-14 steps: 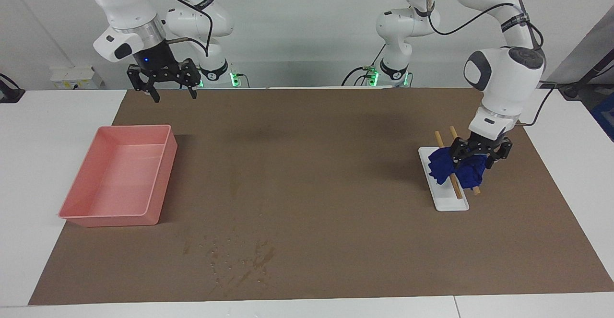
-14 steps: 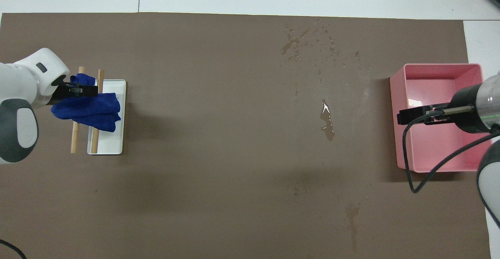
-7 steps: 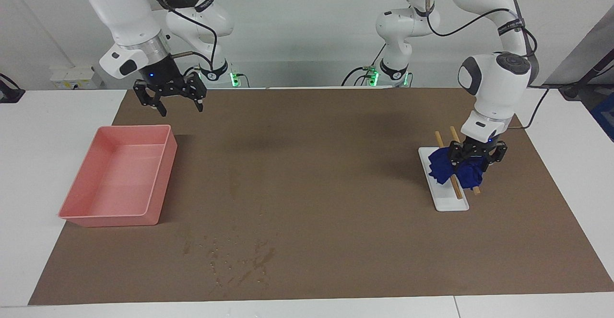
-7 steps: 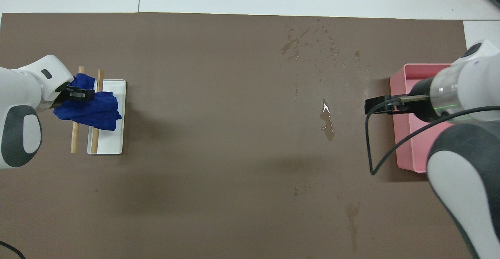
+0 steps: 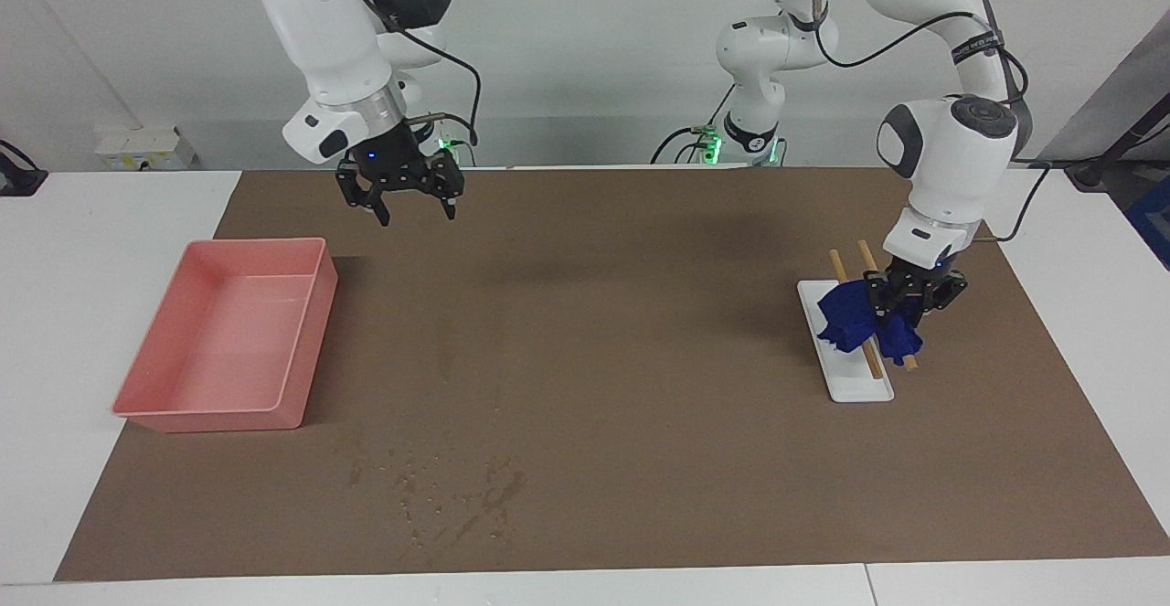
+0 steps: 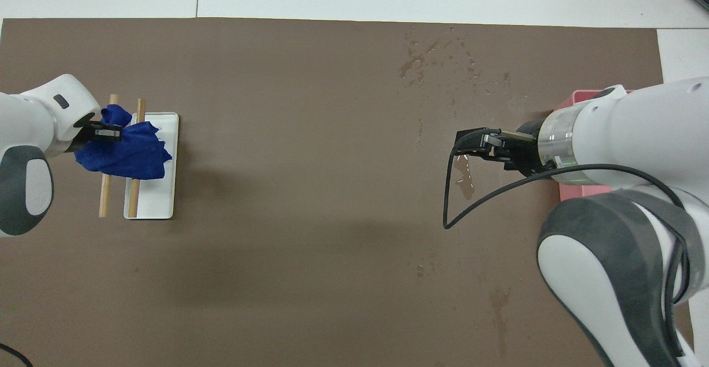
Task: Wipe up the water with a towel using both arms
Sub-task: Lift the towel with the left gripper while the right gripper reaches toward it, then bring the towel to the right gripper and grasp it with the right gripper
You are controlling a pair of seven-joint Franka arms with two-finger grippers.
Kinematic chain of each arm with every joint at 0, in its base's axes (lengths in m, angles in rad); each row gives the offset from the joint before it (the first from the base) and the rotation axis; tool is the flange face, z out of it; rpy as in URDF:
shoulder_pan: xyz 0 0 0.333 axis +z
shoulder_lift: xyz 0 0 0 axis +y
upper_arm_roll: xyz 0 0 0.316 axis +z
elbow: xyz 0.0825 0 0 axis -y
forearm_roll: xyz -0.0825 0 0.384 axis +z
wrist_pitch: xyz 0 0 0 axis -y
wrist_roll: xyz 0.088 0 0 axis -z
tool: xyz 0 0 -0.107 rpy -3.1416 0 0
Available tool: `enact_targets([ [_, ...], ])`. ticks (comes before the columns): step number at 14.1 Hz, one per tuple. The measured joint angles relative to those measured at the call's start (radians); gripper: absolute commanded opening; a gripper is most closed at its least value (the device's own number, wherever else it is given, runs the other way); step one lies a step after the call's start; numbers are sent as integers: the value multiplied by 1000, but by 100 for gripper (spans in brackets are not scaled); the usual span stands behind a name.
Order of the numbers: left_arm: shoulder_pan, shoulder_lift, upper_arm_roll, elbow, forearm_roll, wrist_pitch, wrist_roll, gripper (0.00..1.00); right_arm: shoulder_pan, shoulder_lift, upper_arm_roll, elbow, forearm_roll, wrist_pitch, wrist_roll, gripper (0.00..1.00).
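Blue towel (image 5: 864,322) being pinched in the left pincer (image 5: 909,311) over the white tray (image 5: 845,376); right pincer (image 5: 411,210) wide, aloft.

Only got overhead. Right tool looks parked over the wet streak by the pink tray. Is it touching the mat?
Observer: No. The right tool hangs well above the mat, fingers open and holding nothing.
Operator: And the left one, has it got the towel?
Observer: Not quite yet. The left tool is still closing on the towel. The towel is bunched and hangs against the wooden rods over the white tray.
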Motion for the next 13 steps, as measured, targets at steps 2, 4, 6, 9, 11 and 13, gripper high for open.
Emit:
enact_targets([
  [2,1,1,1,33,-6,-62,-15,0,-2,15,-4,-18,48,70,82,100],
  [4,2,5,3,100,-91,-172,-111,0,1,29,-1,-24,123,128,192,100],
  [6,0,8,-1,171,-228,-268,-296,0,2,34,0,-25,203,147,304,100],
  [9,-49,12,-20,206,-412,-295,-671,0,6,52,0,-34,319,207,442,100],
  [11,-111,18,-24,210,-559,-291,-929,0,49,95,1,-44,438,313,545,100],
  [13,-184,18,-26,212,-691,-268,-1165,0,113,157,3,-47,555,425,606,100],
])
